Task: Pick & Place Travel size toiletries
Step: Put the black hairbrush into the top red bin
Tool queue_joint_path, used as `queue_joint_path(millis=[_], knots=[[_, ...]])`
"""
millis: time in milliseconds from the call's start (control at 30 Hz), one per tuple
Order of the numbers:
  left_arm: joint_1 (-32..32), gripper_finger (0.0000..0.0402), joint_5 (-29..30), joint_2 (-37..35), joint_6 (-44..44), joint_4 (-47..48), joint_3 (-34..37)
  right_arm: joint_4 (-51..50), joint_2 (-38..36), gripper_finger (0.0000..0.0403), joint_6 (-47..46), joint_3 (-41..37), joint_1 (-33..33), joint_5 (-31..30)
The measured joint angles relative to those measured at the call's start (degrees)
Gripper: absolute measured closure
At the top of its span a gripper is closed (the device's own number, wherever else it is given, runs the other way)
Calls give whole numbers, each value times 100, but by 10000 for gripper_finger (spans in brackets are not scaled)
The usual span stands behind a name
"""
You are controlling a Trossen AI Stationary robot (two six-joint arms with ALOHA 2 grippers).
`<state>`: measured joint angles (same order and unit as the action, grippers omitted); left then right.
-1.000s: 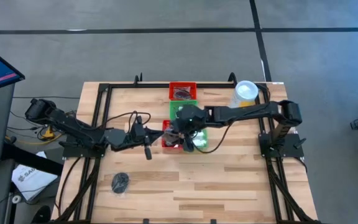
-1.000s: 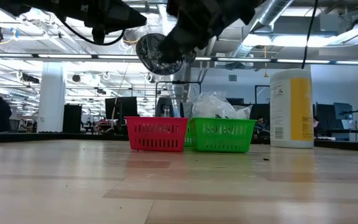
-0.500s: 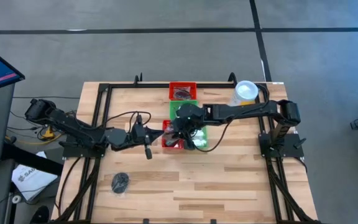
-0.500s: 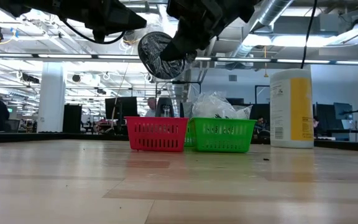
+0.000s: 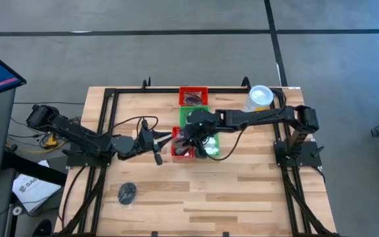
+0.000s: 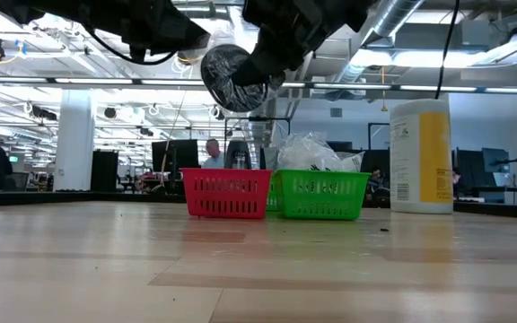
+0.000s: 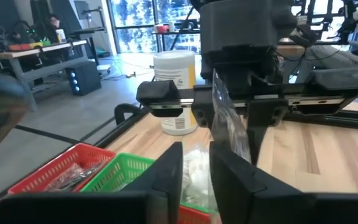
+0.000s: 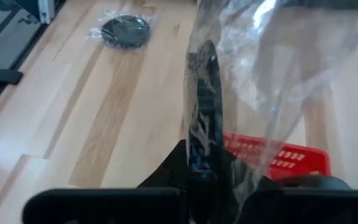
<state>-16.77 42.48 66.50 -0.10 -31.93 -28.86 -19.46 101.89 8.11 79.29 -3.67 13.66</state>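
The right claw (image 5: 191,139) hangs raised, clamped shut, arm reaching toward nine o'clock. The left claw (image 5: 168,137) faces it toward three o'clock, fingers (image 7: 166,171) parted.

Table (image 5: 242,191): pale wood planks, smooth satin finish. Baskets, red (image 6: 226,194) and green (image 6: 323,196): moulded plastic mesh. Held packet (image 8: 241,74): clear, crinkled glossy film around a dark matt disc (image 6: 227,78). Right gripper (image 6: 254,76): matt black.

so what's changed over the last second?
A handover. The right gripper, shut on the packet with a dark disc, has drifted slightly toward the left gripper, which has stayed about in place and opened its fingers. The left gripper has just released the packet to the right. The baskets, yellow canister and packet on the table are unmoved.
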Motion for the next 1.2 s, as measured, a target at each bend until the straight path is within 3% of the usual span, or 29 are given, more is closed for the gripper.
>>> queue_joint_path(millis=[200,600,1200], knots=[[-80,310,0,0,-8,0,0,-108,-27,384,-18,0,-319,-6],[-146,309,-21,-2,-101,5,4,-543,-372,384,59,6,-946,-24],[-475,309,-21,-2,-233,3,4,-528,-214,384,45,-4,-2019,-975]])
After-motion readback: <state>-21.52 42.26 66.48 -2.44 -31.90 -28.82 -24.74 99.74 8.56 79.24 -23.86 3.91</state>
